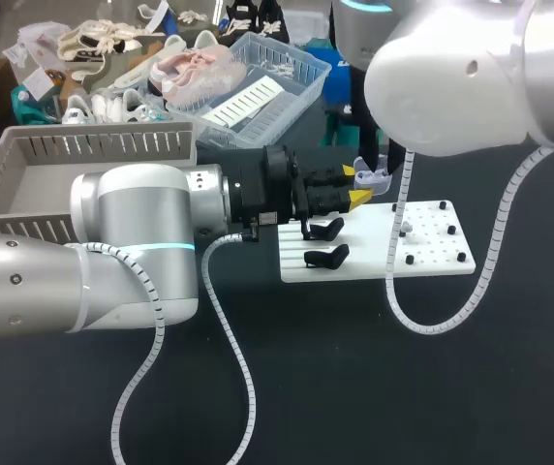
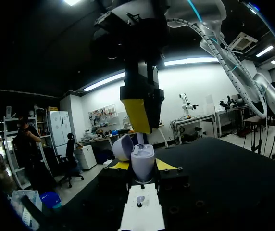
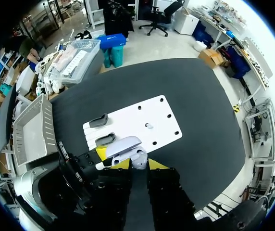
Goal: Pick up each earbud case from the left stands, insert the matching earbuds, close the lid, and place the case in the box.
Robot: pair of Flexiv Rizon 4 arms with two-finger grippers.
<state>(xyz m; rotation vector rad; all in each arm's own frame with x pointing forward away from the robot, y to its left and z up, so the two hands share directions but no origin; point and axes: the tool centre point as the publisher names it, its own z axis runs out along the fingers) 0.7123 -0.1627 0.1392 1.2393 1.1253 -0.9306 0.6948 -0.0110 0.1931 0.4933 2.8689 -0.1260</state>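
Observation:
My left gripper (image 1: 356, 186) is shut on a pale earbud case (image 1: 372, 178) and holds it upright with its lid open over the far edge of the white board (image 1: 432, 242). In the left wrist view the case (image 2: 142, 161) sits between the yellow tips. My right gripper (image 2: 141, 130) comes down from above, shut on a white earbud (image 2: 140, 139) just over the case's opening. In the right wrist view the open lid (image 3: 125, 144) lies just ahead of my right gripper (image 3: 138, 164). My right arm (image 1: 471, 68) hides only part of its own gripper in the head view.
Two black stands (image 1: 323, 230) (image 1: 325, 257) are on the board's left part and look empty. A small white earbud (image 3: 148, 126) rests mid-board among black pegs. The grey slotted box (image 1: 25, 184) stands at the table's left, behind my left arm.

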